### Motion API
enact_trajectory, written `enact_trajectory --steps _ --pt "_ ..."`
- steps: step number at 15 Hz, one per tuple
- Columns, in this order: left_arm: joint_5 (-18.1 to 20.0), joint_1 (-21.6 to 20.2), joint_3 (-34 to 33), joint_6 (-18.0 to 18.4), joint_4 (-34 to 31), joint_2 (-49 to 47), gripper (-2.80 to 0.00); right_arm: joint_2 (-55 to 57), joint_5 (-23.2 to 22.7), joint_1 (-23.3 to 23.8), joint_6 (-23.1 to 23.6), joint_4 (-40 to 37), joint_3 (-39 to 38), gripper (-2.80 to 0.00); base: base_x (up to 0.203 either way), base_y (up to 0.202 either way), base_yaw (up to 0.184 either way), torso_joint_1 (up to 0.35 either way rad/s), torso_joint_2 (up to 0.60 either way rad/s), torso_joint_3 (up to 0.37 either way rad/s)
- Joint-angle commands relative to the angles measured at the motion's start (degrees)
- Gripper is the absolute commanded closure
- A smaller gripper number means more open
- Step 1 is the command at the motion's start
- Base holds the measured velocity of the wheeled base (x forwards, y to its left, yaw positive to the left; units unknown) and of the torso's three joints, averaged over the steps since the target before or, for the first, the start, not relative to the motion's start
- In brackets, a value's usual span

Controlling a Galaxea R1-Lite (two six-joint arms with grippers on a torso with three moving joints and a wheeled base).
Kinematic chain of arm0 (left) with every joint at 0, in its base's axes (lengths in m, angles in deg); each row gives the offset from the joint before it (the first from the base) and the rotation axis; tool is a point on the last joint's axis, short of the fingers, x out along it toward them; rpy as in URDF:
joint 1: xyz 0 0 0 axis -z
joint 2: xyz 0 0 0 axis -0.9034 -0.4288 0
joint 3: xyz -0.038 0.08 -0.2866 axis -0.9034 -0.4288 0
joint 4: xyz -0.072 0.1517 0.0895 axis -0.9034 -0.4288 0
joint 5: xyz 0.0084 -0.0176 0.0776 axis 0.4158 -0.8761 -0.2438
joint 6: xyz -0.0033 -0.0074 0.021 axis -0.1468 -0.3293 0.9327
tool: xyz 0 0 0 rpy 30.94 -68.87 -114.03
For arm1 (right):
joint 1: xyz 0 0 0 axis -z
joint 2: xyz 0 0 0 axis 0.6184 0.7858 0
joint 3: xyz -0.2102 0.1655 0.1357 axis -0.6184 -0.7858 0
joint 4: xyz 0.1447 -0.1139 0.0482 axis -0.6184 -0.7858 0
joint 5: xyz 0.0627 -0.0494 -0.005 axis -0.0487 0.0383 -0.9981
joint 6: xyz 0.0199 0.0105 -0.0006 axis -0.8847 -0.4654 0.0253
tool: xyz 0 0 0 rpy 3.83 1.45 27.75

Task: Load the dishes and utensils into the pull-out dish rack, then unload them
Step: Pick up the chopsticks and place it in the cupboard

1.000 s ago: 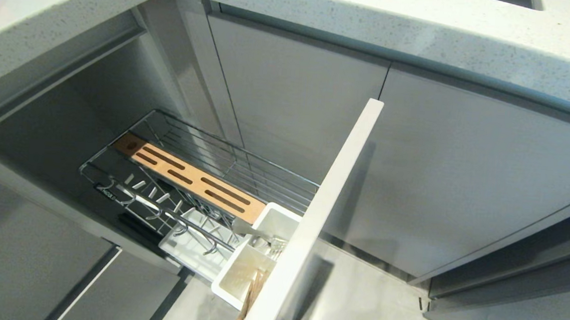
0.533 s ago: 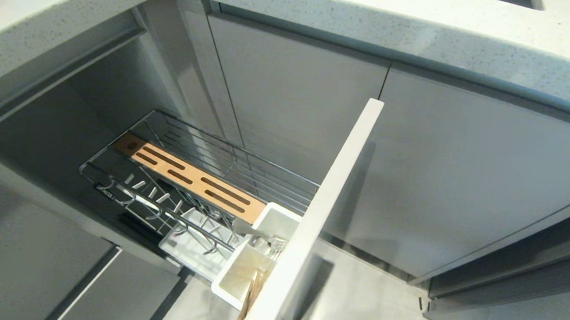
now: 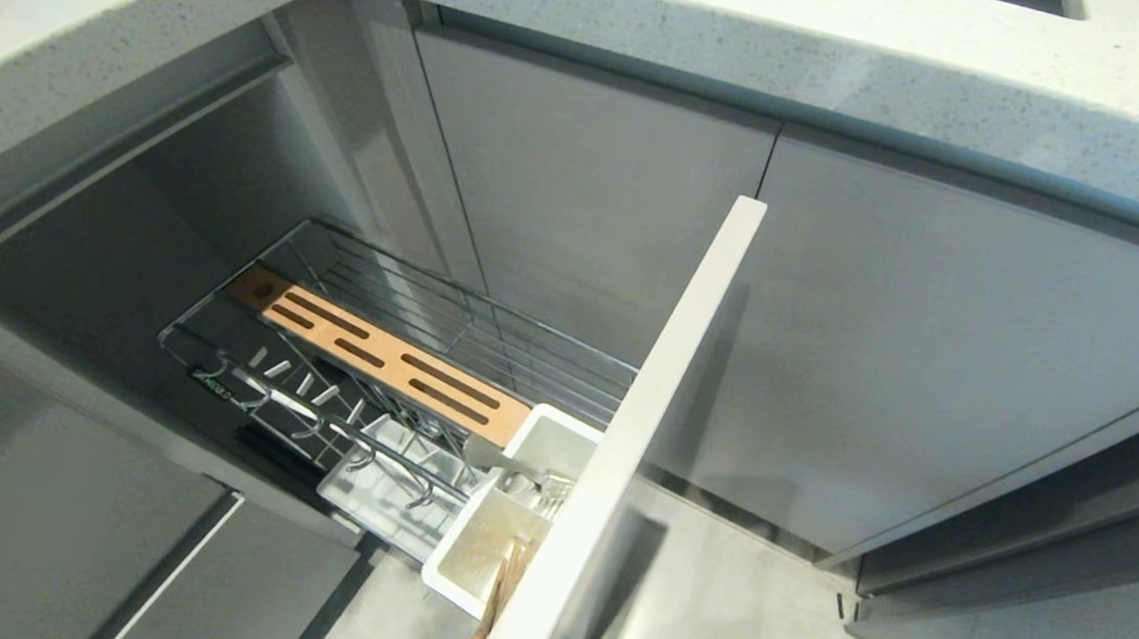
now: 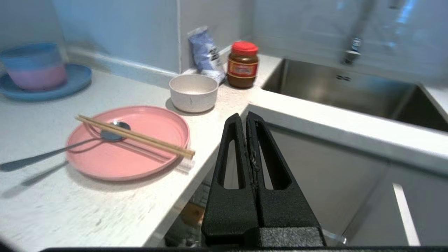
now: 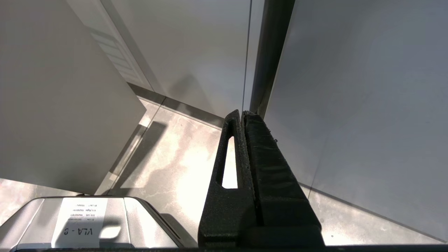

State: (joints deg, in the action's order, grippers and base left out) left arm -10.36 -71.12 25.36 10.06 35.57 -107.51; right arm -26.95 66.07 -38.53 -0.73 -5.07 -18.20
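The salmon-pink plate [image 4: 127, 141] lies flat on the counter [image 4: 87, 206] near its front edge. Across the plate rest the chopsticks [image 4: 134, 136], tips overhanging the rim toward the counter edge. The spoon [image 4: 63, 149] sits with its bowl on the plate and its handle out over the counter. The white bowl [image 4: 193, 92] stands upright just beyond the plate, apart from it. The left gripper [image 4: 245, 117] hangs off the counter's front edge, jaws pressed together and empty, well apart from the plate and bowl. Below, the pull-out dish rack [image 3: 425, 380] stands drawn out, its front panel [image 3: 642, 435] forward. The right gripper [image 5: 242, 113] hangs near the floor [image 5: 168, 157] beside cabinet doors [image 5: 350, 105], jaws together, holding nothing.
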Motion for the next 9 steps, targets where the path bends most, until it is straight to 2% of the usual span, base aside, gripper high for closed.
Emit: enact_trajectory --steps 1,3,9 --pt "0.17 -2.94 4.97 -9.19 -0.17 -12.04 0.00 0.05 0.01 -0.02 0.00 0.01 -0.09 0.00 0.000 0.000 0.000 0.000 0.00 0.000" --pt "-0.26 -3.44 8.62 -15.25 -0.07 -17.31 0.00 0.05 0.01 -0.02 0.00 0.01 -0.09 0.00 0.000 0.000 0.000 0.000 0.00 0.000" --pt "-11.18 -3.53 16.64 -23.13 -0.48 -30.57 0.00 0.05 0.01 -0.02 0.00 0.01 -0.09 0.00 0.000 0.000 0.000 0.000 0.00 0.000"
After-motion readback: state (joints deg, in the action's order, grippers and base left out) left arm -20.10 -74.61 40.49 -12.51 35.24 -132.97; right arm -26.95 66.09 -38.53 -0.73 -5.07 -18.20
